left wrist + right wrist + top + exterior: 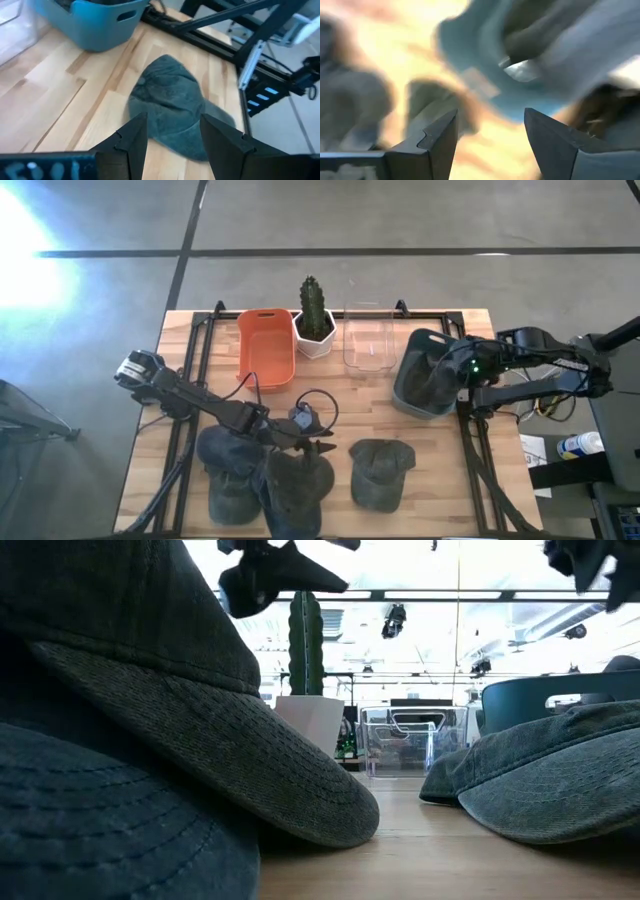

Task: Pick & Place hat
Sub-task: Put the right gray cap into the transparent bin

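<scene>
At least four dark caps lie on the wooden table near its near edge: some at the left, a grey one (296, 485) resting on a navy one in the middle, and one farther right (381, 471). My left gripper (324, 448) hangs open above the table between the middle caps and the right cap; its wrist view shows the right cap (170, 107) ahead of the open fingers (172, 122). My right gripper (448, 377) is open over the teal bin (425, 350), in which dark cloth lies; its wrist view (490, 120) is blurred.
Along the far side stand an orange bin (266, 346), a cactus in a white pot (315, 320) and a clear container (367, 340). Black frame rails (185, 340) run along the table's edges. Bare wood (350, 405) lies in the middle. The low view shows cap brims (200, 765) close up.
</scene>
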